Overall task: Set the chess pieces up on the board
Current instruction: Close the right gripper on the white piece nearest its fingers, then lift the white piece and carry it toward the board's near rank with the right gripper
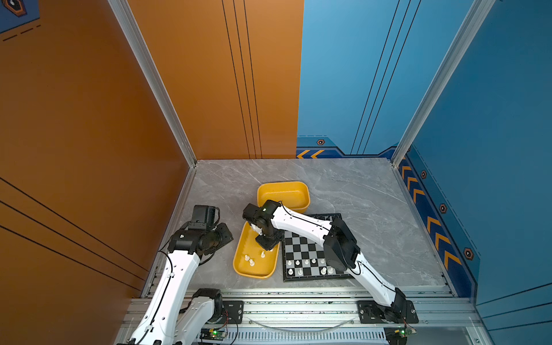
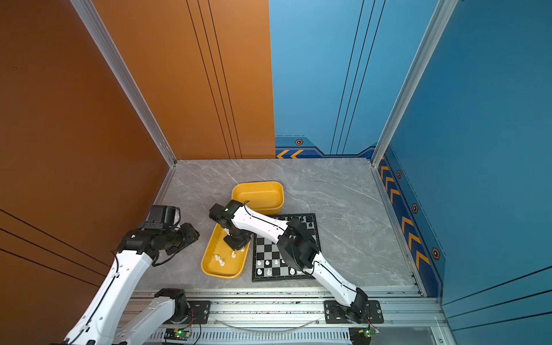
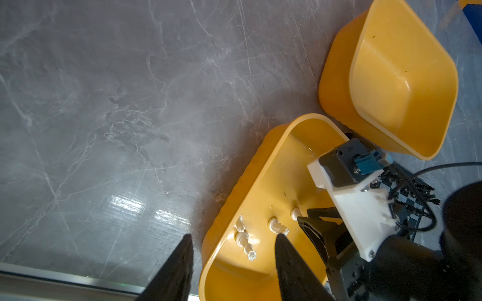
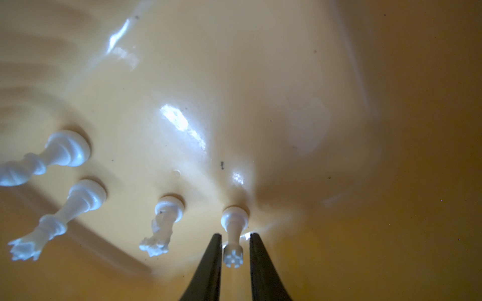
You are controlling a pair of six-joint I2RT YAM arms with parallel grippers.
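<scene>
The board (image 1: 302, 248) lies flat at the front right, with several white chess pieces (image 1: 298, 263) on its near rows. Black pieces (image 2: 307, 221) stand at its far edge, partly behind my right arm. My right gripper (image 4: 234, 234) is down inside the near yellow tray (image 1: 255, 274). Its jaws straddle an upright white rook (image 4: 234, 219) with thin gaps either side, and are closing. A white knight (image 4: 163, 226) and two taller white pieces (image 4: 67, 211) stand beside the rook. My left gripper (image 3: 234, 235) is open and empty, hanging over the tray's left rim.
A second, deeper yellow tray (image 1: 283, 194) stands behind the near tray and the board, and looks empty. Grey marble table (image 1: 373, 209) stretches right of the board. Orange and blue walls enclose the table. An aluminium rail (image 1: 298, 310) runs along the front.
</scene>
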